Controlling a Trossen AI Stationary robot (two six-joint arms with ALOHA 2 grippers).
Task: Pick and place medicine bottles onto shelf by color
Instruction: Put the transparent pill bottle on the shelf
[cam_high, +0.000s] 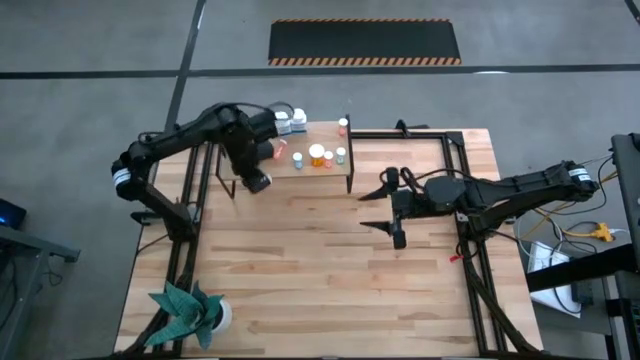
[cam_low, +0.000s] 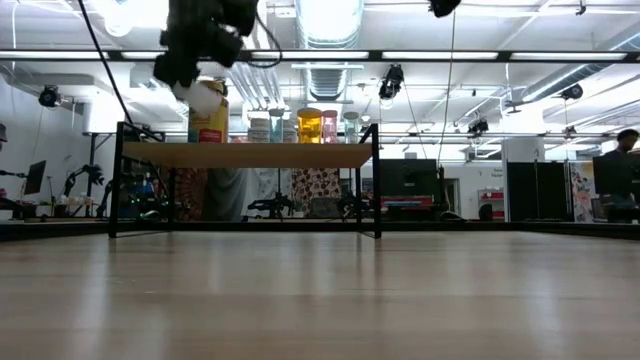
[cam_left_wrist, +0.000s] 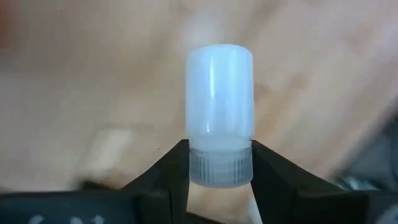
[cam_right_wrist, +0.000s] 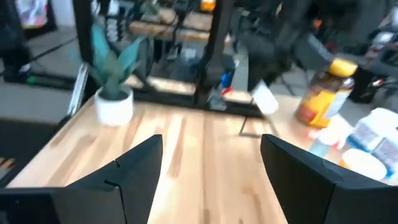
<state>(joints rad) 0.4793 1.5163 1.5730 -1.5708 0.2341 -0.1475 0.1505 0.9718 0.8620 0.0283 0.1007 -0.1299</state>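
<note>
While clamped in the left tool (cam_left_wrist: 219, 165), the white bottle (cam_left_wrist: 219, 112) hangs above the shelf (cam_high: 310, 165).

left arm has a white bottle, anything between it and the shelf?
Nothing visible. The left gripper holds the white bottle by its cap, above the shelf's left end; the amber jar stands just behind.

**Colours on the table**

White bottle (cam_left_wrist: 220, 134), translucent ribbed cap, between black fingers of left gripper (cam_left_wrist: 220, 163). Beyond right gripper (cam_right_wrist: 211, 168), black: amber jar (cam_right_wrist: 323, 93) with yellow lid and label. Light-wood shelf (cam_low: 245, 154), black legs. Green plant (cam_high: 183, 310), white pot. Pale striped-wood table (cam_high: 330, 260).
</note>
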